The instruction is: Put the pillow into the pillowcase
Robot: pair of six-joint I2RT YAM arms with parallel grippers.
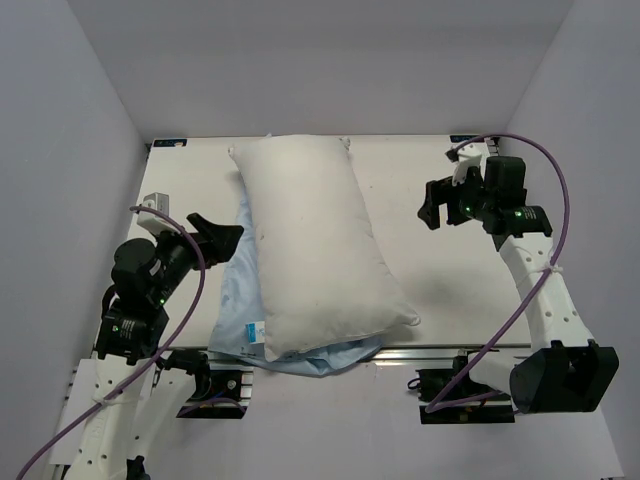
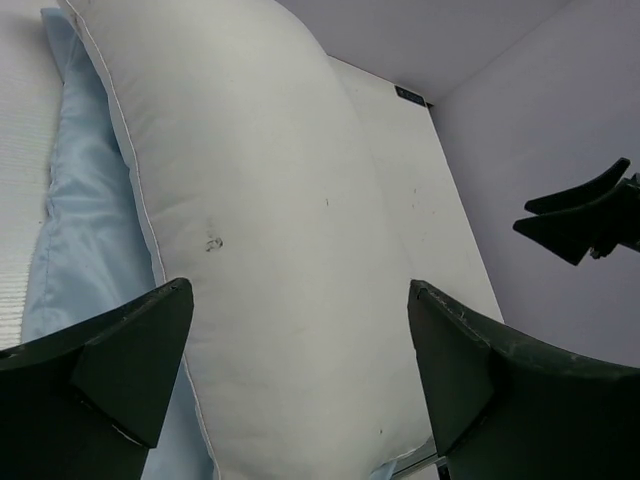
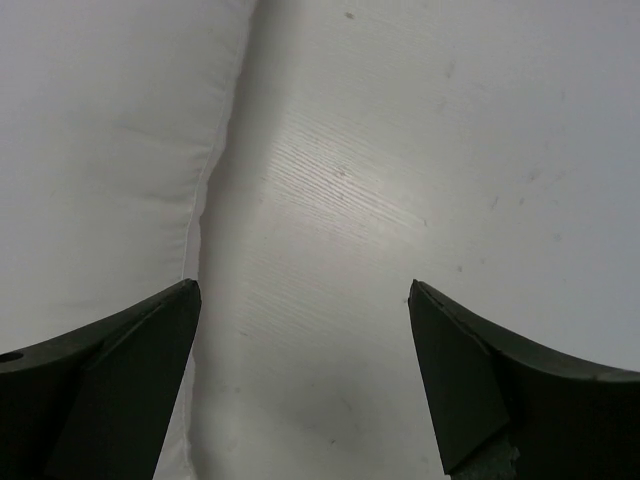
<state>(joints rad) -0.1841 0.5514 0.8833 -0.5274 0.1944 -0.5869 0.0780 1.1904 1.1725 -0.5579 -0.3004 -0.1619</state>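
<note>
no readable text anywhere

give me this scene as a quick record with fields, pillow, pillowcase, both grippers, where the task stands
pillow: off-white, plump, lying lengthwise on top of the pillowcase, not inside it
pillowcase: light blue, flat under the pillow, showing along its left side and near end
label: small, white, at the pillowcase's near edge
left gripper: open, empty, by the pillow's left edge, over the blue cloth
right gripper: open, empty, over bare table, clear of the pillow's right side
task state: insertion not yet begun
</note>
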